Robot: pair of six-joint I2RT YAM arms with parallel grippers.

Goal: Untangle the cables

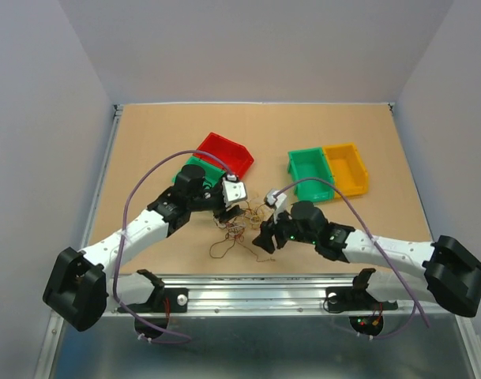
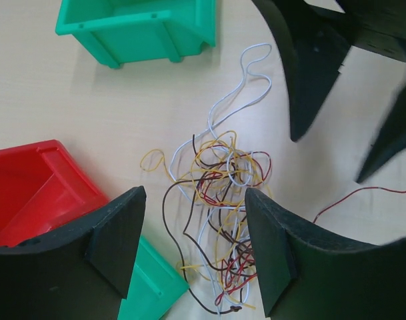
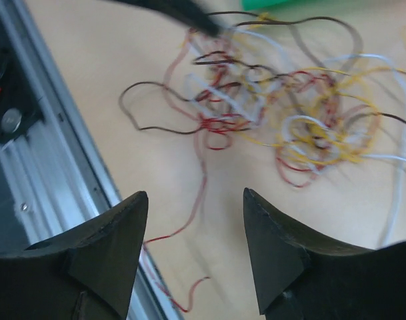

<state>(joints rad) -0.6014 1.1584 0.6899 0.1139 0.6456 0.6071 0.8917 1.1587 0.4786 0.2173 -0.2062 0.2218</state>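
Here the tangle of thin yellow, red, dark and whitish wires (image 1: 237, 229) lies on the light wooden table (image 1: 145, 142), between the two arms and near the front rail. The left gripper (image 2: 193, 200) and the right gripper (image 3: 196, 200) both stand spread just above it, holding nothing. The wires look very light, soft and springy, so I would take a free outer loop, like the whitish one. The red plastic bin (image 1: 224, 150), the two green plastic bins (image 1: 310, 170) and the yellow plastic bin (image 1: 347, 166) show nothing inside, as far as I see.
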